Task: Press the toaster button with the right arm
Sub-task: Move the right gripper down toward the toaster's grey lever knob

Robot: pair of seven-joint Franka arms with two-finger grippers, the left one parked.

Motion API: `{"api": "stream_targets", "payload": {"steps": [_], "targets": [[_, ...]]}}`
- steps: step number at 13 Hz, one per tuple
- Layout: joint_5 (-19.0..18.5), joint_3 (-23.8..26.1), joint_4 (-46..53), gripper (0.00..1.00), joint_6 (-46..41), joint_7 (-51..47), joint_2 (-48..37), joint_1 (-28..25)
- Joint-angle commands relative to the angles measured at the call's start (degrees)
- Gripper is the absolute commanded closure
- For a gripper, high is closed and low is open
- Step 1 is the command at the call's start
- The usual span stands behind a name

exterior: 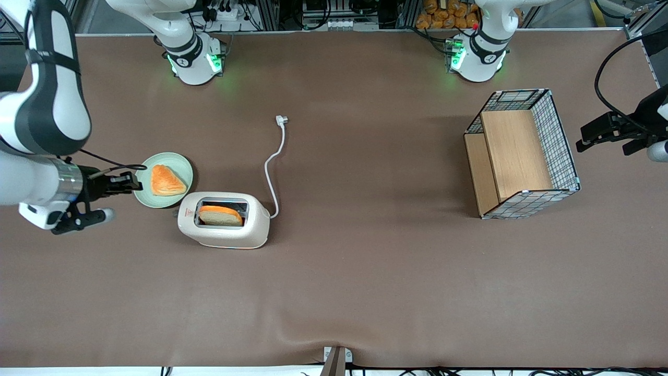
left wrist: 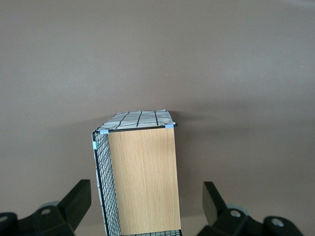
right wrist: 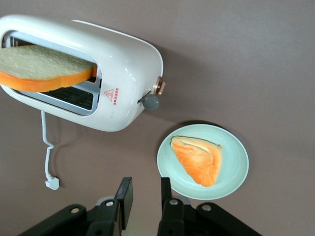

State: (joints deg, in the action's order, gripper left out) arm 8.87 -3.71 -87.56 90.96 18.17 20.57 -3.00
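Note:
The white toaster (exterior: 224,230) lies on the brown table with a slice of bread (exterior: 220,215) in its wide slot; it also shows in the right wrist view (right wrist: 123,64). Its small grey button (right wrist: 151,102) sticks out of the narrow end, away from the cord (exterior: 271,167). My right gripper (exterior: 134,184) hovers at the rim of a green plate, off the toaster's button end toward the working arm's end of the table. In the wrist view the gripper (right wrist: 145,184) is open by a narrow gap, empty, and apart from the button.
The green plate (exterior: 180,164) with an orange-crusted toast piece (exterior: 167,180) sits beside the toaster's button end. A wire basket with a wooden insert (exterior: 522,151) stands toward the parked arm's end; it also shows in the left wrist view (left wrist: 142,177).

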Motion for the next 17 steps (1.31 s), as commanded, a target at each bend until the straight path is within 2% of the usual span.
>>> {"api": "stream_targets", "payload": {"steps": [1,2,6,8,10,13,17], "targets": [[0.9,-0.2,-1.0,0.88,1.8,2.8,0.6,-1.2],[0.8,-0.2,-1.7,1.0,2.7,2.9,0.6,-1.8],[1.1,-0.1,-5.2,1.0,8.2,6.2,0.6,-2.7],[4.1,-0.2,-7.4,1.0,10.3,8.7,0.7,-2.2],[5.5,-0.1,-9.4,1.0,12.7,9.6,0.8,-1.5],[15.4,-0.1,-9.5,1.0,12.3,9.4,3.2,1.7],[21.6,-0.2,-9.4,1.0,11.9,9.2,4.7,4.3]]}}
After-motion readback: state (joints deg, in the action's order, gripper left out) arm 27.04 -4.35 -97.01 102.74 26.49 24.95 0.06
